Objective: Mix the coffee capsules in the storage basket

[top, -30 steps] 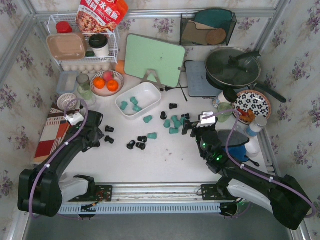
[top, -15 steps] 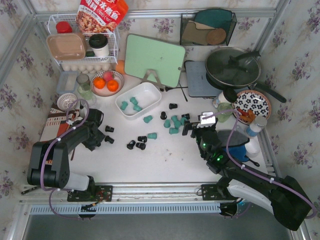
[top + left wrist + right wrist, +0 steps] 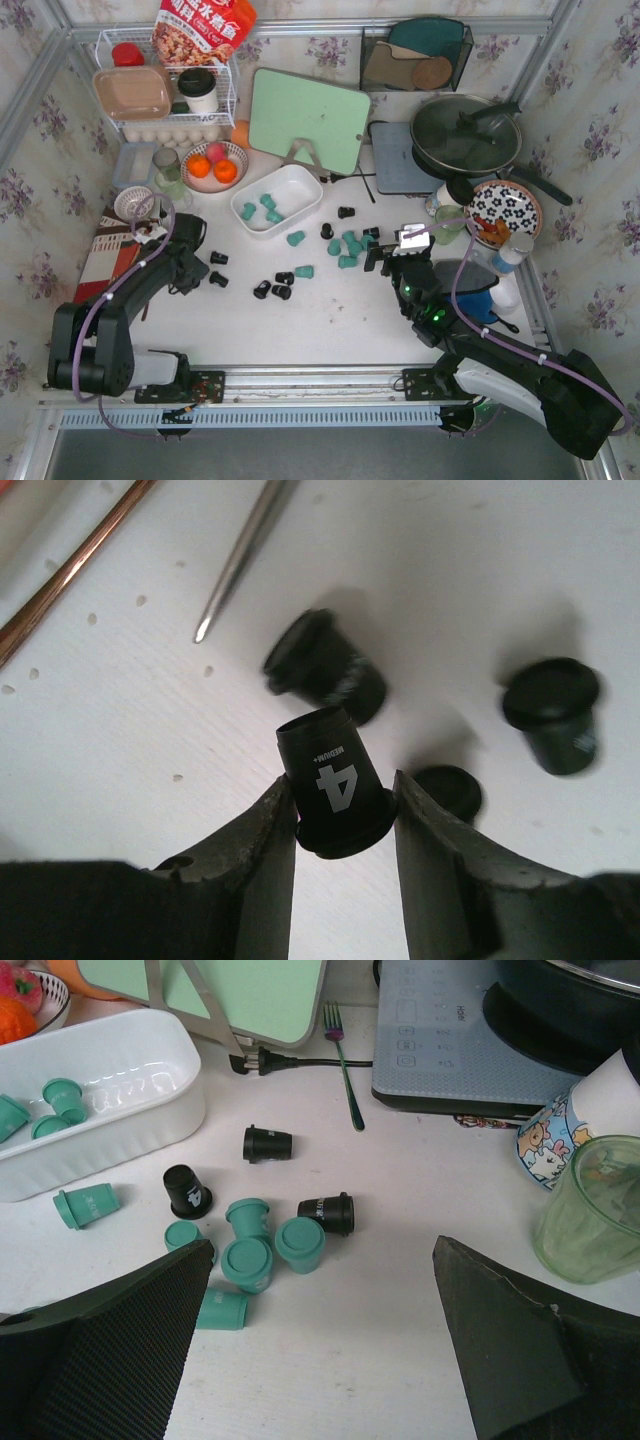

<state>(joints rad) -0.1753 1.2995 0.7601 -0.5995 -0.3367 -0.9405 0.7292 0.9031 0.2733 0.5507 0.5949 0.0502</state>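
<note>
The left gripper point(image 3: 345, 792) has closed on a black cup-shaped coffee capsule point(image 3: 335, 780), pinching its sides, perhaps barely off the white table point(image 3: 480, 560). It sits well apart from the white shallow plastic storage basket point(image 3: 297, 188), which holds only teal capsules point(image 3: 268, 200), so mixing can begin. The right gripper point(image 3: 322, 1250) hangs wide open.

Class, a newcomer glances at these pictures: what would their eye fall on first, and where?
A black capsule marked 4 sits pinched in the left gripper, at the scene's left. Teal capsules cluster at centre before the open right gripper, and a few more lie in the white basket beyond them.
</note>
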